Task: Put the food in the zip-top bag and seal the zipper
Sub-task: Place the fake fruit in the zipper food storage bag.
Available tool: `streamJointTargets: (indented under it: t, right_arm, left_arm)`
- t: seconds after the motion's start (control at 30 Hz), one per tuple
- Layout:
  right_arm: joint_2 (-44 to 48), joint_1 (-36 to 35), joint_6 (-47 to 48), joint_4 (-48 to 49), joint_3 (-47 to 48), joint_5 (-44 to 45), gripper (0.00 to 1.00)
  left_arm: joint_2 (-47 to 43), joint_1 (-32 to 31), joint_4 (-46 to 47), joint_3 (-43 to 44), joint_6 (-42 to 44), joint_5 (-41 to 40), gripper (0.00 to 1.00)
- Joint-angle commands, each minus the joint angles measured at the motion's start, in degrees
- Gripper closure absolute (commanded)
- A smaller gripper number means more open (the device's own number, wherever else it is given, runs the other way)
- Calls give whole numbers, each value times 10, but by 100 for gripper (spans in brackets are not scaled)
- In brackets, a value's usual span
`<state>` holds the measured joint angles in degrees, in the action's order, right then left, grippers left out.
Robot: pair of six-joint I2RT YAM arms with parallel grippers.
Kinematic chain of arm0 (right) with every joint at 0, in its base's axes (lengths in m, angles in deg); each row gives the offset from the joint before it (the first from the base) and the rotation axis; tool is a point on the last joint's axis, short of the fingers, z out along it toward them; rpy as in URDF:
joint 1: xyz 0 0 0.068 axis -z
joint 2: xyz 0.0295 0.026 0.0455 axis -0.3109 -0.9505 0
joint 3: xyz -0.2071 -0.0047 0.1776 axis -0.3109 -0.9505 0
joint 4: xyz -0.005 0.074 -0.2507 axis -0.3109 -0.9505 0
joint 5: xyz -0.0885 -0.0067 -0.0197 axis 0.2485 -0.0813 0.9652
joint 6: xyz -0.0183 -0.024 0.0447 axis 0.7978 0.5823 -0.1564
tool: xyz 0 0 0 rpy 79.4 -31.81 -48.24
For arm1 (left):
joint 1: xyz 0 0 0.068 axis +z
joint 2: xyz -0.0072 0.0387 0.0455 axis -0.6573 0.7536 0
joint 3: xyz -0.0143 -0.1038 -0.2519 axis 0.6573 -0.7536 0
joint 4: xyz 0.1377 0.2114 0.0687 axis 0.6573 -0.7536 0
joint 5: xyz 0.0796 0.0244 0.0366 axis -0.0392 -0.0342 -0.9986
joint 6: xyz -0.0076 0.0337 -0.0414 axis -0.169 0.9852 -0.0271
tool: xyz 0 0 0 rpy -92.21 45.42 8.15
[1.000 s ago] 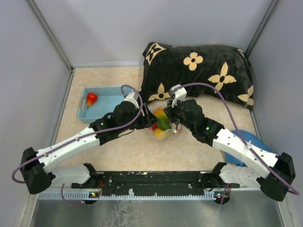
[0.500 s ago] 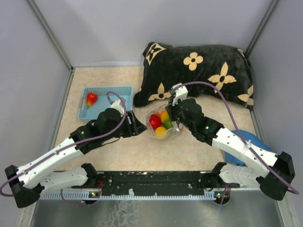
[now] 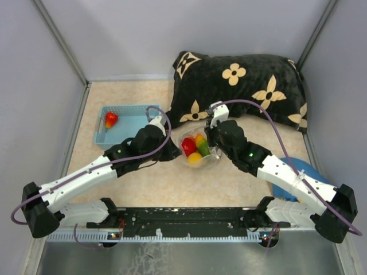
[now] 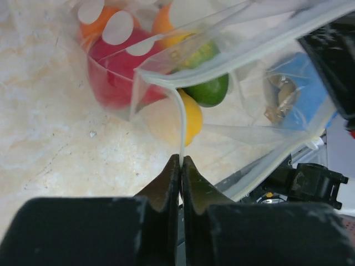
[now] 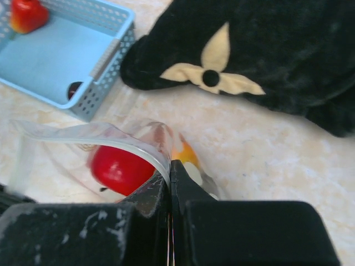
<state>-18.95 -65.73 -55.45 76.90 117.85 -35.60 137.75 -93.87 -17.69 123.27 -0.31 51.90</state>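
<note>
Crinkly clear glossy plastic zip-top bag; food smooth shiny plastic; pillow plush cloth.

- The black flowered pillow stands just behind the zip-top bag, closing the far side.
- The light blue basket blocks the far left.
- The tabletop before the bag lies open.

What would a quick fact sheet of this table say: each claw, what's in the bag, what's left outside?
left gripper: shut, pinching the zip-top bag by its mouth edge
right gripper: shut on the bag's other side
bag mouth: gaping, not sealed
in bag: toy food, red, orange, yellow, green
outside bag: red-orange toy in the blue basket
behind: black flowered pillow
</note>
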Motion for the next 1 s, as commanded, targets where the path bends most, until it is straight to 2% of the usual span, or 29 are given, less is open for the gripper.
streamJointTargets:
  t: [0.0,0.17,0.4,0.6,0.77,0.9,0.97]
  right_arm:
    - [26,-1,40,-20,23,94,100]
    - [35,2,84,-46,44,112,100]
    - [23,2,117,-73,76,92,100]
    - [18,2,114,-82,78,79,100]
    - [18,2,103,-78,79,82,100]
    - [18,2,96,-76,78,89,100]
    - [18,2,94,-73,77,91,100]
  left_arm:
    - [-14,-3,10,57,38,-19,99]
    - [-20,-3,-12,101,67,-24,100]
    - [3,-3,-44,134,105,-36,100]
    - [19,-3,-49,127,110,-37,91]
    - [12,-2,-38,119,116,-34,74]
    - [-4,3,-46,131,132,-50,51]
    - [-10,13,-55,141,146,-63,43]
